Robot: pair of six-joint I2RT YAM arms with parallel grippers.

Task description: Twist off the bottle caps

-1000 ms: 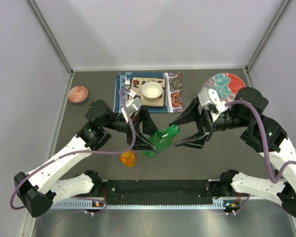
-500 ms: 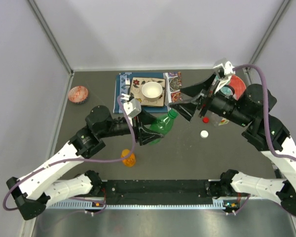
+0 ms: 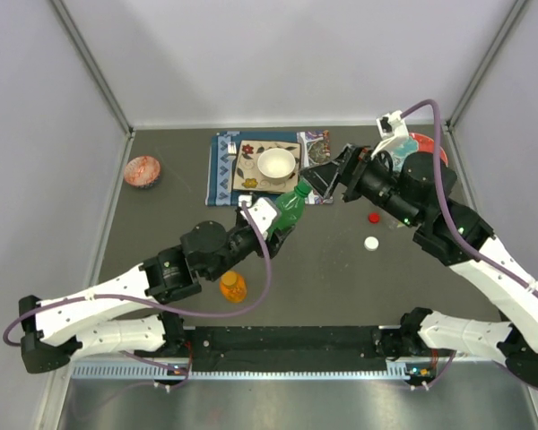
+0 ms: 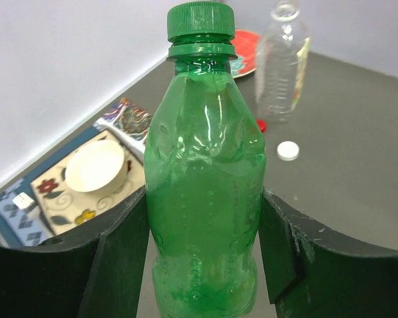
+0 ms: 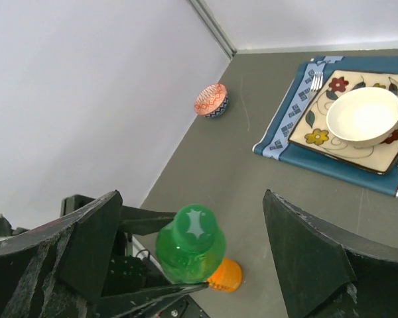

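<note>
Counter, dark grey [image 3: 341, 278]: small green plastic bottle [image 4: 205, 199] held above it, clamped in my left fingers [image 4: 116, 265], carried farther out than before. My right fingers [image 5: 312, 258], returned and spread wide, flank its green screw cap [image 5: 194, 224], still on. Round white plastic cap [image 3: 371, 243] and red cap [image 3: 374, 217] lie loose.

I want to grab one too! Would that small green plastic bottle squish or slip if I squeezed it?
It would probably squish a little: the small green plastic bottle looks thin-walled, and no drink shows inside. That likely makes it very light too. Its smooth, shiny sides might slip, though the left gripper has it clamped between its fingers.
</note>
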